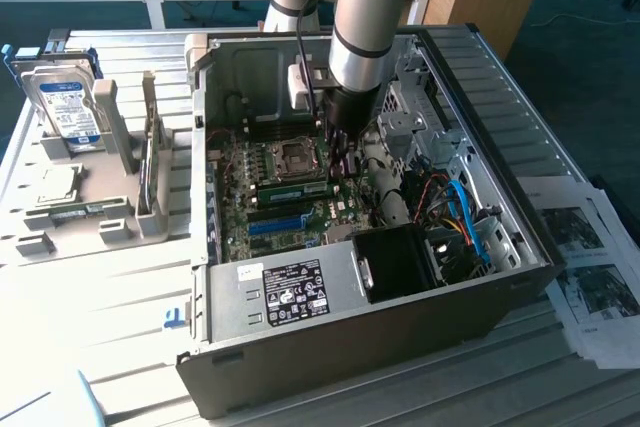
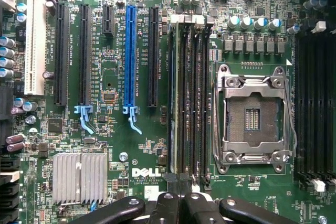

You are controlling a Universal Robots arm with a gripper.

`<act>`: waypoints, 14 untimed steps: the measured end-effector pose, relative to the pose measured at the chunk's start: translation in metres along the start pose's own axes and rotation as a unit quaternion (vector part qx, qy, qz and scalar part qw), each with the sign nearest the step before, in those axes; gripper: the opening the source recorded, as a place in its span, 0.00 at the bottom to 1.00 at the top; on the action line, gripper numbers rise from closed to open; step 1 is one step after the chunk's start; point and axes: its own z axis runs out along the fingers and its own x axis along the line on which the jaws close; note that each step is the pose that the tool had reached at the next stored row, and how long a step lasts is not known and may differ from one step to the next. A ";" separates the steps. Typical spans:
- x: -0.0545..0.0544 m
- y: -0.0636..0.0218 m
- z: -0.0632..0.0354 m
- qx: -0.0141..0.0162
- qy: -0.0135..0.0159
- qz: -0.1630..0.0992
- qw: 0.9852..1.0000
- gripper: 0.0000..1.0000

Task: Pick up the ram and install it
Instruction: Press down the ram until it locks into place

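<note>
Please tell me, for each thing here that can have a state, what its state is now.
computer case: lying on its side, open.
ram: standing in a motherboard slot; latching unclear.
CPU socket: empty, frame closed.
gripper: shut, nothing between its fingers, over the motherboard.
hard drive: upright in a grey stand.
</note>
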 end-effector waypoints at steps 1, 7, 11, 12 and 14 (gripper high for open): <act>0.000 0.0000 0.0001 0.000 0.000 0.000 1.000 0.10; 0.000 0.0000 0.0004 0.000 0.000 0.000 1.000 0.10; 0.000 0.0000 0.0006 0.000 0.000 0.000 1.000 0.10; 0.000 0.0000 0.0007 0.000 0.000 0.000 1.000 0.10; 0.000 0.0000 0.0008 0.000 0.000 0.000 1.000 0.10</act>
